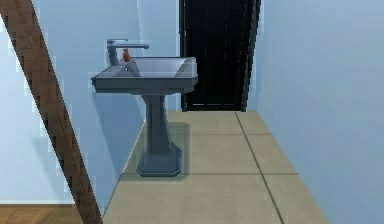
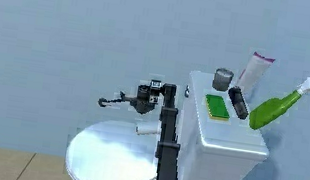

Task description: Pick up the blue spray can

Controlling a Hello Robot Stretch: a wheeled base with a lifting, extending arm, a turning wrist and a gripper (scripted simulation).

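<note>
Hanging at the arm's (image 2: 166, 140) far end, left of the toilet (image 2: 103, 157) tank (image 2: 222, 138), the end effector (image 2: 111, 101) has only bare wall behind its fingers, so it holds nothing; finger spread can't be told. On the tank top, right of the arm, sit a green pad (image 2: 218, 108), a separate grey cylinder, a dark can (image 2: 238, 101) just beside the pad (prob. the spray can, blue not clear), a white bottle (image 2: 255, 70) w/ pink cap, and a green spray bottle (image 2: 282, 104) at the far right. Fwd view: pedestal sink (image 1: 150, 80) on a tiled floor (image 1: 215, 170), dark door (image 1: 218, 50) behind it.
</note>
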